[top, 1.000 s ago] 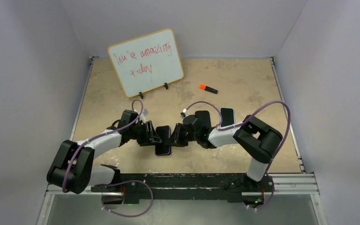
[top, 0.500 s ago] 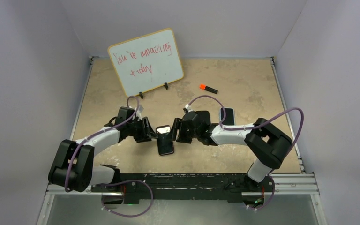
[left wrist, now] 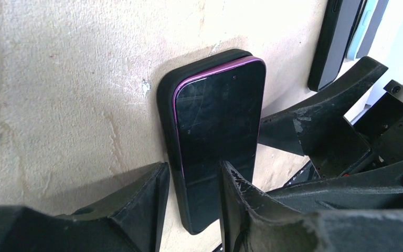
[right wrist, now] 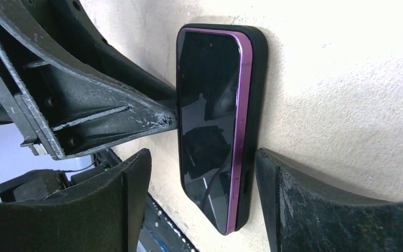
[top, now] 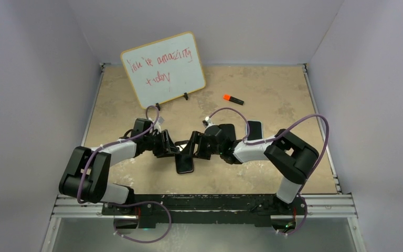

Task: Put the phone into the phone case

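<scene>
Left gripper (left wrist: pixel 194 176), right gripper (right wrist: pixel 202 157): fingers spread, phone (right wrist: pixel 210 121) lain between them.
Wrist views only: purple rim seen within phone case (right wrist: pixel 257 105).
Changed: phone laid flatter.

Access to the phone (top: pixel 184 164) is obstructed at its far end. There the left gripper (left wrist: pixel 193 169) and right gripper (right wrist: pixel 202 163) are set from opposite sides, both spread open. One left finger (right wrist: pixel 99 115) is found against the phone's screen edge. The right fingers (right wrist: pixel 294 210) are seen straddling the phone, with a gap at one side only. Bare table (top: pixel 215 178) is noted off the phone's near end and near-right, and passage there is unobstructed. To the phone's far right, a dark device (top: pixel 254 128) is laid beside the right arm. A whiteboard (top: pixel 163 68) and an orange marker (top: pixel 233 98) are placed well beyond the phone.
</scene>
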Controlling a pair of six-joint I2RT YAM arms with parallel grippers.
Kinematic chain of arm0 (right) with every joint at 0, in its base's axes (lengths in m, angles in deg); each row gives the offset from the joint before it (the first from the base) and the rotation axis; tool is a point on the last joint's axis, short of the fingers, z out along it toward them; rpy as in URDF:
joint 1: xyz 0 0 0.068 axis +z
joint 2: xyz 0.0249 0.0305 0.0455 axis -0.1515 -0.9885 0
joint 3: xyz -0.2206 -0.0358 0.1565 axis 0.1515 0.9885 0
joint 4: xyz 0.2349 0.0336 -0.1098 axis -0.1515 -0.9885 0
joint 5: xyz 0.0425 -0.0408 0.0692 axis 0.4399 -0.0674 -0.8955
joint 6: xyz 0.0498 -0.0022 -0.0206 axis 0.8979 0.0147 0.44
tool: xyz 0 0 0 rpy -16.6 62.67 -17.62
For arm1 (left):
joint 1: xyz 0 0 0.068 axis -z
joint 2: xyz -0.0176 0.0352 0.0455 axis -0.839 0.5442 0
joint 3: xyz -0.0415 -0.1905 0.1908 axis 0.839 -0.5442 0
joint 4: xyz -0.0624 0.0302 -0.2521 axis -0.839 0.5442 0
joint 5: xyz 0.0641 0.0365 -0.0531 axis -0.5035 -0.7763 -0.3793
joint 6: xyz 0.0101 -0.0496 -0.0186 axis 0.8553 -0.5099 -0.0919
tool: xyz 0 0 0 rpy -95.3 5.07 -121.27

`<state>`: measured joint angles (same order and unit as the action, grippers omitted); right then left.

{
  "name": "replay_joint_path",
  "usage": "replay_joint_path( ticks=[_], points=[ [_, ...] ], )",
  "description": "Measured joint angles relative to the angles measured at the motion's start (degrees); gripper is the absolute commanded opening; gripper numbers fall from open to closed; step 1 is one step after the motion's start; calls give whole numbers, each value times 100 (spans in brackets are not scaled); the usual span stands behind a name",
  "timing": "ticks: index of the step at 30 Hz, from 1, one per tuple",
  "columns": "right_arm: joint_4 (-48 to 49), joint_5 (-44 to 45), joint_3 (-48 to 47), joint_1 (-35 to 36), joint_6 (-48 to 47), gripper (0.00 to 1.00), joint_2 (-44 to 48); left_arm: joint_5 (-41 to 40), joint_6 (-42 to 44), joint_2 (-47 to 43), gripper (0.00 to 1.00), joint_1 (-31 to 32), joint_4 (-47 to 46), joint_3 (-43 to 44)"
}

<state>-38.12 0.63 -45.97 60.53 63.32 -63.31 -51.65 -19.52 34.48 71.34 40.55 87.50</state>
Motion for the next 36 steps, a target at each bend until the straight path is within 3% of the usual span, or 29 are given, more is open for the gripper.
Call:
replay_joint_path(
  ticks=[6,17,28,33,36],
  points=[
    [249,-170,11,-24,116,75,-111,15,-2,79,30,-17,-24,0],
    [763,122,289,-79,710,78,-98,293,-120,291,29,-240,-173,-24],
    [588,420,120,31,562,82,-122,442,-111,455,22,-341,-223,-22],
    [411,315,-236,-26,267,82,-319,509,-157,455,21,-391,-234,-26],
    [949,-195,-70,-256,337,80,-433,601,-264,455,21,-433,-376,-101]
  ],
)
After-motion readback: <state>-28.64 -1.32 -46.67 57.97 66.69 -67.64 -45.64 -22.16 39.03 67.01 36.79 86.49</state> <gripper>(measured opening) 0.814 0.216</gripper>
